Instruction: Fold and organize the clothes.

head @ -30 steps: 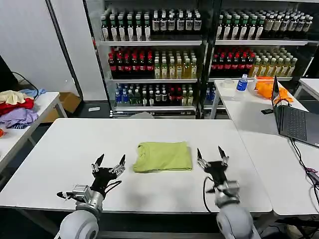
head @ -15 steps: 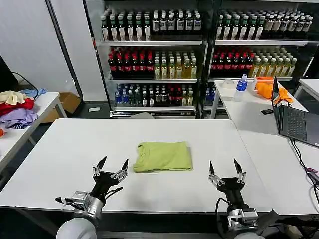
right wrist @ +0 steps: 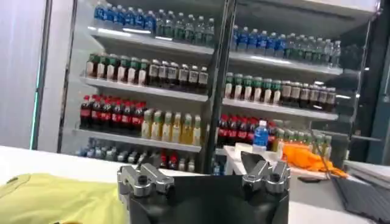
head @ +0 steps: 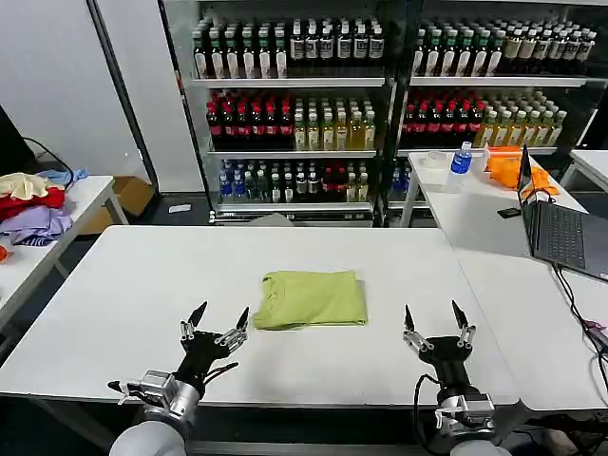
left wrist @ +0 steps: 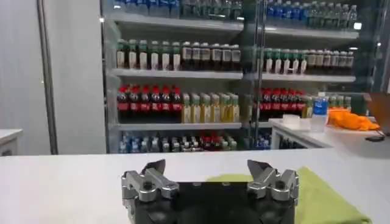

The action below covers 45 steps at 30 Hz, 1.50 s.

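The lime t-shirt (head: 312, 298) lies folded into a neat rectangle at the middle of the white table (head: 123, 285). My left gripper (head: 219, 321) stands open near the table's front edge, just left of the shirt and holding nothing. My right gripper (head: 435, 317) is open too, at the front edge to the shirt's right, apart from it. In the left wrist view the open left gripper (left wrist: 209, 170) has the shirt (left wrist: 323, 198) lying beyond it. In the right wrist view the open right gripper (right wrist: 201, 167) has the shirt (right wrist: 55, 198) off to one side.
A heap of red, purple and cream garments (head: 33, 204) lies on a side table at the left. On the right table stand a laptop (head: 560, 228), an orange cloth (head: 508, 166) and a water bottle (head: 462, 158). Drink shelves (head: 294, 104) fill the back.
Both grippers have drawn back from the folded shirt toward the table's front edge; the right one moved farther, also shifting right. The shirt has stayed put.
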Each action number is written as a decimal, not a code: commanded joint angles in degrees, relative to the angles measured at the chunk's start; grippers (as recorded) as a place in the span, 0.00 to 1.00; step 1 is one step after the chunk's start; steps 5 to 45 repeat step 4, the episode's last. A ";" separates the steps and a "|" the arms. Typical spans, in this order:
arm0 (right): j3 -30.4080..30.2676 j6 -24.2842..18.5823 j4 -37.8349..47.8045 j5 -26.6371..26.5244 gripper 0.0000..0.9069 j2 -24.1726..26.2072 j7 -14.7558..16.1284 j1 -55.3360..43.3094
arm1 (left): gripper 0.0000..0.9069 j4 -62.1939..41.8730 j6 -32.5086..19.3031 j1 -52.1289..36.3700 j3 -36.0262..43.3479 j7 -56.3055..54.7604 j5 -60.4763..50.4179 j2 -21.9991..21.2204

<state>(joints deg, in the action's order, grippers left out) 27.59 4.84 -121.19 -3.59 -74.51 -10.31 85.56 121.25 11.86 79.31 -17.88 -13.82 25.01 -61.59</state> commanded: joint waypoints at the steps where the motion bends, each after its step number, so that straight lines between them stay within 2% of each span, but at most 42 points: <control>1: 0.51 0.72 -0.12 0.65 1.00 0.44 -0.43 -0.72 | 1.00 0.12 0.06 0.20 0.10 0.15 -0.68 -0.08; 45: 0.39 1.46 -0.35 0.48 1.00 0.60 -0.55 -1.01 | 1.00 0.18 0.07 0.33 0.02 0.17 -0.70 0.10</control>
